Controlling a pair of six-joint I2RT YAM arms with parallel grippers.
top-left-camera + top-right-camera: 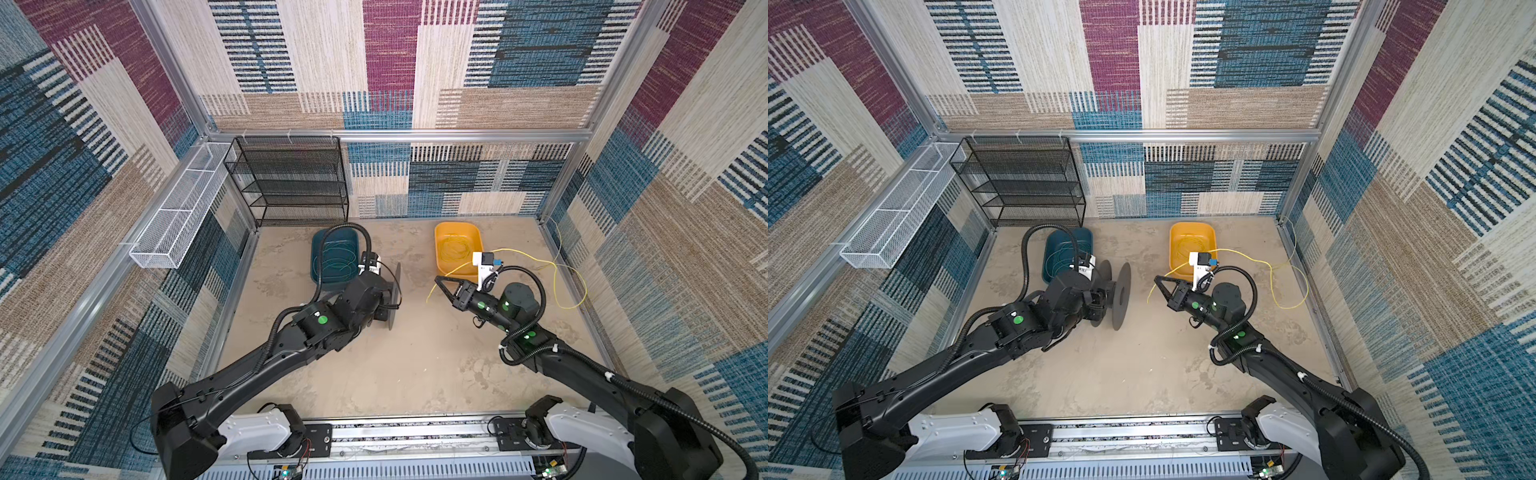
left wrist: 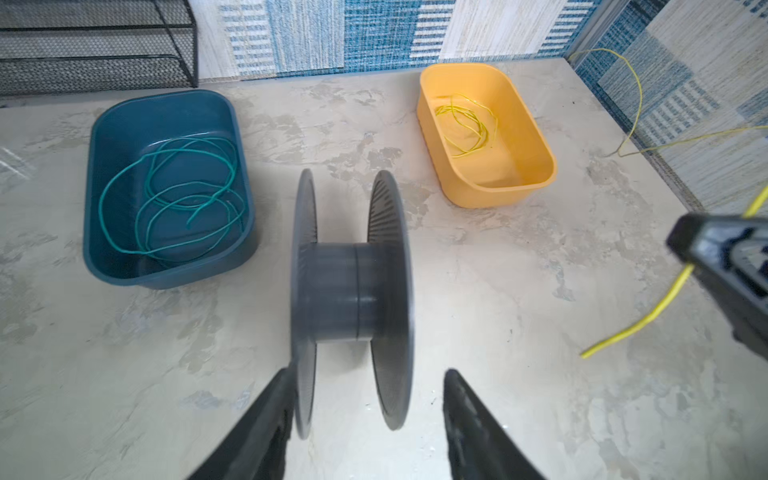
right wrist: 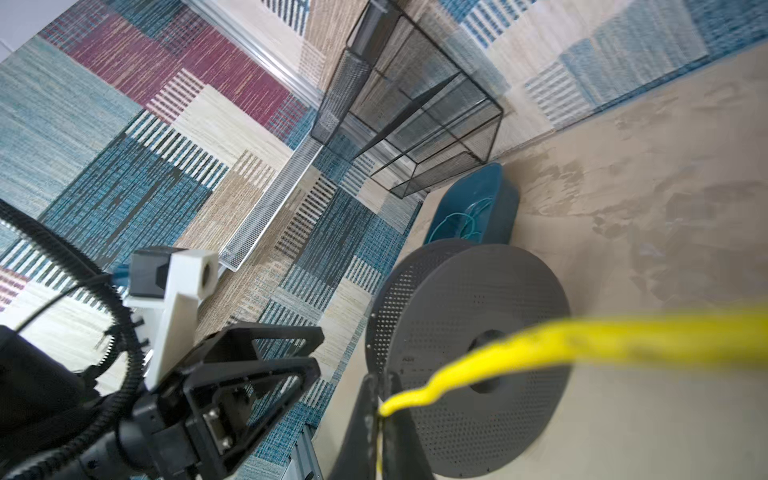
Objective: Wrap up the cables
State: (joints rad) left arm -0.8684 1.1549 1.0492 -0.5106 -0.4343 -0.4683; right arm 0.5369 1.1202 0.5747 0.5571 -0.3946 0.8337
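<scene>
Yellow cable (image 1: 536, 259), strewn over the bench (image 1: 415, 353) beside the orange tub (image 2: 498, 195), is pinched in the right claw (image 3: 381, 390) near the grey spool (image 2: 353, 286); the half-open left claw (image 2: 369, 376) should steady that spool before winding.

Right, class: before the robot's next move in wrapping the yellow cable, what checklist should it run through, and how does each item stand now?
1. Right gripper shut on yellow cable: ok.
2. Left gripper gripping spool: not ok, jaws open.
3. Spool standing on both flange rims on table: ok.
4. Cable started on the spool's hub: not ok, hub bare.
5. Trailing cable free of snags near the wall: cannot tell.
</scene>
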